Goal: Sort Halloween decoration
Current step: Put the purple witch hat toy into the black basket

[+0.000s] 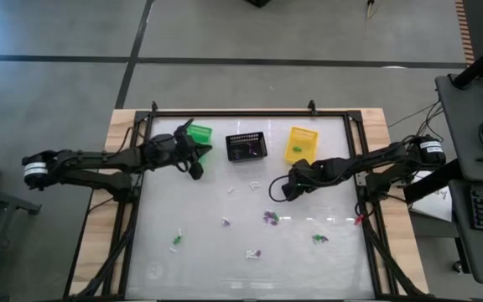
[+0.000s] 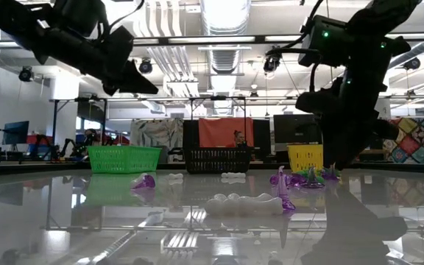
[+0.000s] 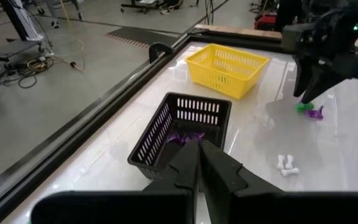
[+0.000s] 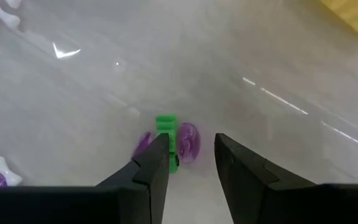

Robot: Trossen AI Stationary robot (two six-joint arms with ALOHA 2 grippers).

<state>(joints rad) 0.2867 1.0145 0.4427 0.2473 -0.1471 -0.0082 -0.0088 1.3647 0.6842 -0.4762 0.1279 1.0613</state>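
1. Right gripper point(image 1: 282, 190) is seen at centre right of the high view, lowered close over the table point(image 1: 199, 260), its two fingers point(image 4: 154, 165) apart and nothing held between them. In its wrist view a green trinket point(image 4: 166, 134) and a purple trinket point(image 4: 187, 142) lie together on the glossy surface just ahead of the open fingertips.
2. Left gripper point(image 1: 196, 170) is seen at upper centre left of the high view, raised between the green basket point(image 1: 199, 133) and the black basket point(image 1: 246, 146), its fingers pressed together on nothing.
3. Three baskets are counted along the upper edge of the table: one green, one black, one yellow basket point(image 1: 300, 143). Purple pieces point(image 3: 185, 137) already lie inside the black one.
4. The step in hand is judged to be a pick by the right arm. A short advance is called for next, so that a single trinket sits between the fingers before closing; the neighbour could be caught as well.
5. Roughly eight or nine loose pieces of Halloween decoration point(image 1: 252, 253) are counted across the middle and lower table: white, purple and green. An exact count by colour cannot be made.
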